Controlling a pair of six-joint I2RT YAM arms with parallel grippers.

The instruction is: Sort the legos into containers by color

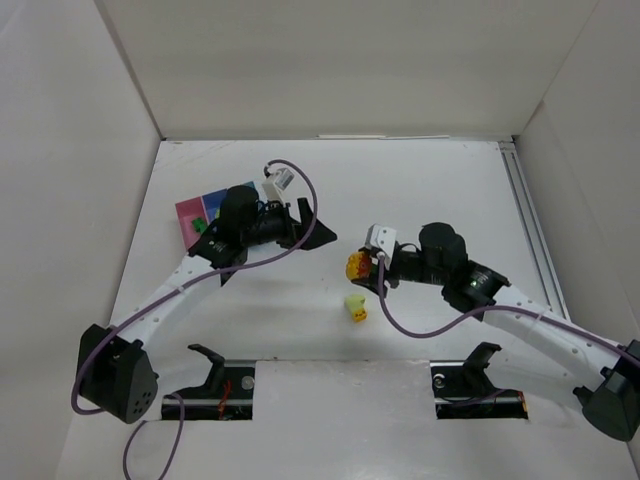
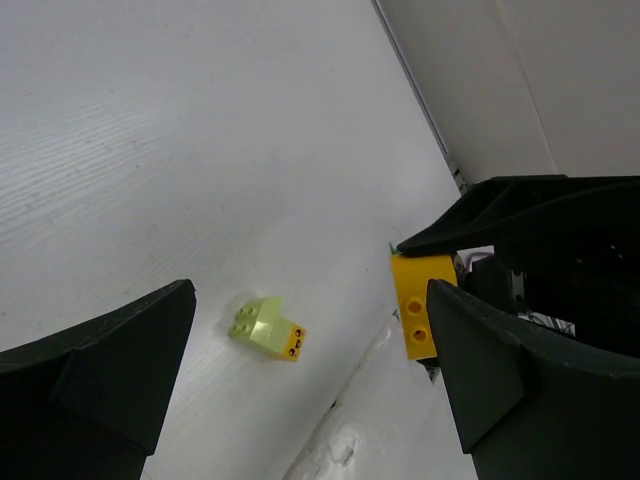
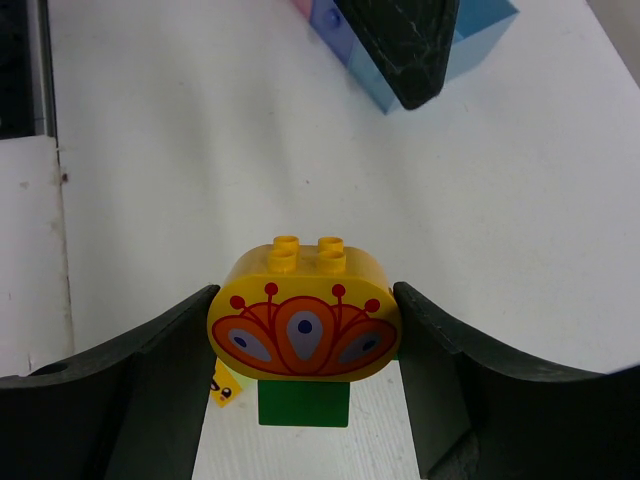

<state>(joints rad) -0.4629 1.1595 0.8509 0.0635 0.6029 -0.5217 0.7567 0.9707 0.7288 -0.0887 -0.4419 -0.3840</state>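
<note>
**Stack [image 3: 303, 330] of bricks in the right hand [image 3: 303, 310], mid-worktop [image 1: 420, 190]**

We see the right hand closed partway on the stack. One finger presses each rounded end of the yellow oval brick [image 3: 303, 290], which carries an orange-and-blue fan print. A green brick [image 3: 303, 404] hangs beneath it, below the fingers. The left hand [image 1: 305, 228] gapes wide and carries nothing, hovering mid-worktop, clear of the containers [image 1: 192, 216], the pink and blue boxes at the far left. A loose piece [image 1: 356, 309], pale yellow with an orange end, lies on its side on the worktop. It sits near the held stack, on the side towards the arm bases, and well apart from the boxes.

In our judgement these are light, stiff, hard-plastic bricks, not fragile, but glossy enough to slip from a shallow pinch. The oval brick's curved ends give the fingers little flat surface to bear on. The stud joint to the green brick could also part under a knock or a twist, so the stack wants a level, unhurried carry. The loose piece looks best taken across its two flat side faces, fingers low to the worktop, rather than over the studs. The boxes are small, so we would release low over the chosen one to stop a light brick bouncing out.
</note>
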